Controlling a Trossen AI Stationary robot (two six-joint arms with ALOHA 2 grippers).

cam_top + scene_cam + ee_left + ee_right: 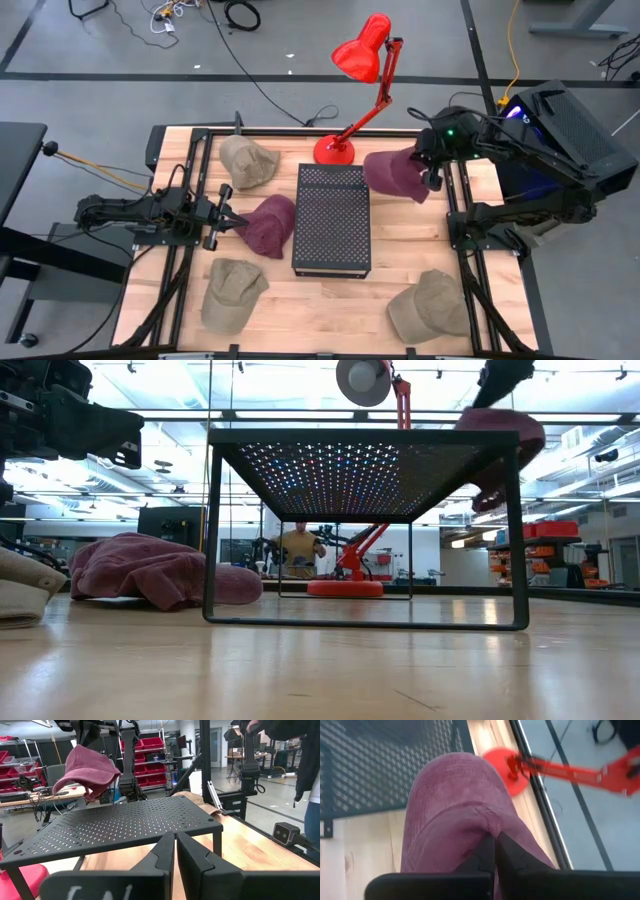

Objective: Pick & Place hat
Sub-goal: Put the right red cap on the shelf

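Note:
A maroon hat (393,172) hangs in the air just right of the black perforated stand (332,218), near the red lamp's base (333,150). My right gripper (495,851) is shut on it. The low view shows this hat (503,440) higher than the stand's top. A second maroon hat (270,226) lies on the table left of the stand. My left gripper (236,222) waits level beside it, shut; whether it touches that hat I cannot tell. My right gripper pinches a bunched piece of the maroon hat's cloth (482,827) between its two fingers. The fingers come from above, slanting down from the table's right side. The hat hangs below them, lifted clear of the table and the stand.
Three tan hats lie on the table: far left (246,160), near left (232,292) and near right (430,305). The red lamp (365,50) leans over the far edge. Black rails (462,230) run along both sides. A person (298,545) sits beyond the table.

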